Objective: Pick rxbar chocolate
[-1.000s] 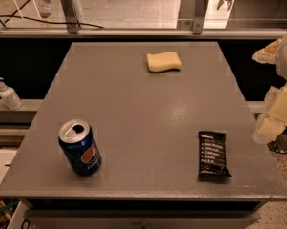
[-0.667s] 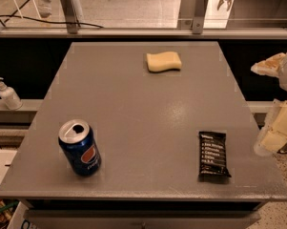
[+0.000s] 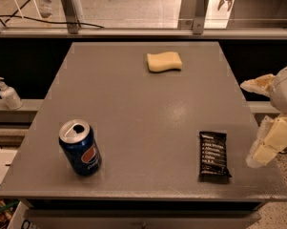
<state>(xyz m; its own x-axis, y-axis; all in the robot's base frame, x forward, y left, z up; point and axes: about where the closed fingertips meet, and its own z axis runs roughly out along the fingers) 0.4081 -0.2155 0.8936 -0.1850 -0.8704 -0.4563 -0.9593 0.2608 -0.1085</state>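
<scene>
Rxbar chocolate [image 3: 213, 154] — gripper [image 3: 272, 138] just right

On the grey worktop [image 3: 133, 109] the rxbar chocolate [image 3: 213, 154] lies flat near the front right corner, white lettering up. A blue soda can [image 3: 80, 148] stands upright near the front left, and a yellow sponge [image 3: 164, 61] sits well back towards the far edge. The gripper [image 3: 271, 140] hangs off the worktop's right edge, near the bar but not touching it, and a white pump bottle [image 3: 8, 93] stands on the ledge to the left.
</scene>
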